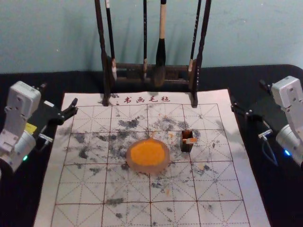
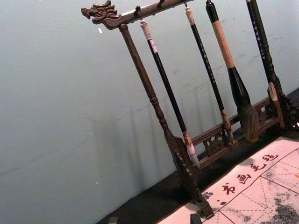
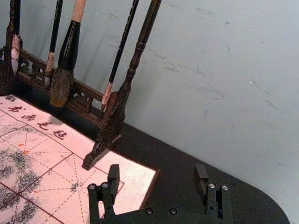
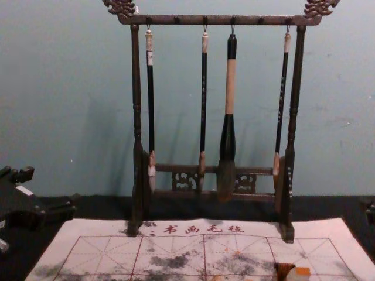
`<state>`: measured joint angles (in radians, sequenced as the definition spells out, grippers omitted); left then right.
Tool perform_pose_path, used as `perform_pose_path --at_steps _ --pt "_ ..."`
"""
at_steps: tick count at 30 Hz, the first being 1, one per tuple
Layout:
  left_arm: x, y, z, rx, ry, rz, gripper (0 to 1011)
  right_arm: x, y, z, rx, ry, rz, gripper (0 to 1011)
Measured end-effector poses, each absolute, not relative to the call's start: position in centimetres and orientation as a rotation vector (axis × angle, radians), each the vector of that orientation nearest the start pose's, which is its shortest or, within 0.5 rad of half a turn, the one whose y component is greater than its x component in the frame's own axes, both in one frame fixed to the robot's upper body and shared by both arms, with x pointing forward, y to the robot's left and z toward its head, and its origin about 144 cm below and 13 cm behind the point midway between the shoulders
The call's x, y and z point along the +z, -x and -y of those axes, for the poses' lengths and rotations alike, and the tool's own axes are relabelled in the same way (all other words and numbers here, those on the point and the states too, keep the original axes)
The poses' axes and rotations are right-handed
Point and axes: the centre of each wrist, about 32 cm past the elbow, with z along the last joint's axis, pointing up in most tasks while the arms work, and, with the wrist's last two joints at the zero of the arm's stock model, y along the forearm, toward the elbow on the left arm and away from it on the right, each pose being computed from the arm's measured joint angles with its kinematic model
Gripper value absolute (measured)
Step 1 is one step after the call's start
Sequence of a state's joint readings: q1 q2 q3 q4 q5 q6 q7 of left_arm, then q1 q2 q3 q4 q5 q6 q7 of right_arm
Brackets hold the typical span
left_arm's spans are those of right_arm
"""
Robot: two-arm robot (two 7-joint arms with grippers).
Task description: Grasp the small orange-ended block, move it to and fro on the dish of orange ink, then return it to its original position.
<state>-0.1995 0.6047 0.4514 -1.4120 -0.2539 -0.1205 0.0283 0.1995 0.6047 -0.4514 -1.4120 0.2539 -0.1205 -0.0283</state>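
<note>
The small block [image 1: 190, 140], pale with an orange end, rests at the top of a dark brown holder [image 1: 187, 147] right of the mat's centre. In the chest view the block's orange end [image 4: 303, 271] shows beside the holder [image 4: 283, 270]. Left of it lies the round dish [image 1: 134, 166] of orange ink. My left gripper [image 1: 59, 96] is open beyond the mat's left edge; its tips [image 2: 154, 219] show in the left wrist view. Beyond the right edge my right gripper [image 1: 248, 96] stands open, nothing between its fingers [image 3: 157, 173]. Both are well away from block and dish.
A dark wooden rack [image 1: 128, 67] with several hanging brushes stands across the mat's far edge, in front of the wall. The ink-stained white calligraphy mat [image 1: 78, 189] lies on a black table [image 1: 19, 198].
</note>
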Motion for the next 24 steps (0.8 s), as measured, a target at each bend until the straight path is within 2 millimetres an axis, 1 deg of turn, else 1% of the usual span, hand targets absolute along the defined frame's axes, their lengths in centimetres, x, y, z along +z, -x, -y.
perform_pose_path --at_steps 8,13,20,24 --pt "114.0 -48.9 -31.0 1.248 -0.304 0.285 1001 114.0 -48.9 31.0 -1.248 0.305 0.285 1000" --pt "114.0 -48.9 -31.0 1.248 -0.305 0.285 1001 114.0 -48.5 31.2 -1.214 0.292 0.281 1000" --pt "114.0 -48.9 -31.0 1.248 -0.305 0.285 1001 114.3 -46.6 32.1 -1.099 0.273 0.282 1000" --pt "114.0 -48.9 -31.0 1.248 -0.305 0.285 1001 114.0 -44.8 33.2 -0.985 0.275 0.308 1000"
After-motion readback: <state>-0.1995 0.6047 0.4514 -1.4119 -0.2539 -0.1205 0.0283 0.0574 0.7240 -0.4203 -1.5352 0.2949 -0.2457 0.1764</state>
